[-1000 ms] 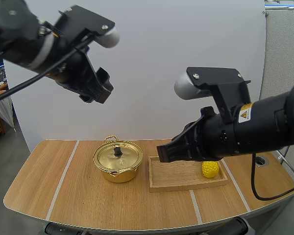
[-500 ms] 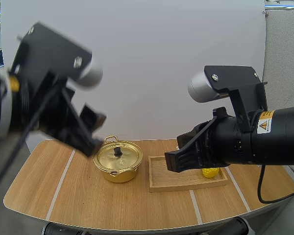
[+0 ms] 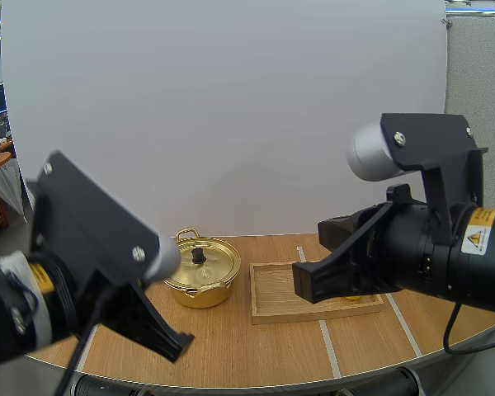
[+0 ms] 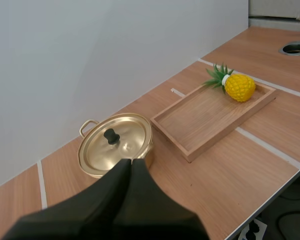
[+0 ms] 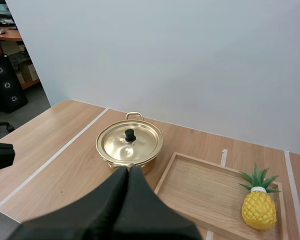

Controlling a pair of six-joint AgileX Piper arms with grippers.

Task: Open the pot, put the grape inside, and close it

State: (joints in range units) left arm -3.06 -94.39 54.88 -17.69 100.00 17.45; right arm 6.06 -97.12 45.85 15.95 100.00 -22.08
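1. The left gripper [image 4: 130,161] hangs nearest, above the front of the table [image 3: 256,351]. Its two black fingers lie pressed together as one dark wedge, with nothing between them.
2. The right gripper [image 5: 128,168] is likewise held up over the table. Its fingers are closed into a single wedge and hold nothing.
3. Beyond both tips sits the golden pot [image 3: 200,271], upright on the wood. Its lid [image 4: 116,146] is seated flat on the rim, with the black knob [image 4: 111,135] at the centre, so what is inside cannot be seen.
4. Just beside the pot, with a narrow gap between them, lies the shallow wooden tray [image 4: 205,120].
5. The fruit in the tray is a yellow pineapple [image 4: 239,86] with green leaves. It rests at the end of the tray farthest from the pot, near the rim. Whether it stands or lies on its side I cannot tell. The rest of the tray floor is bare wood.
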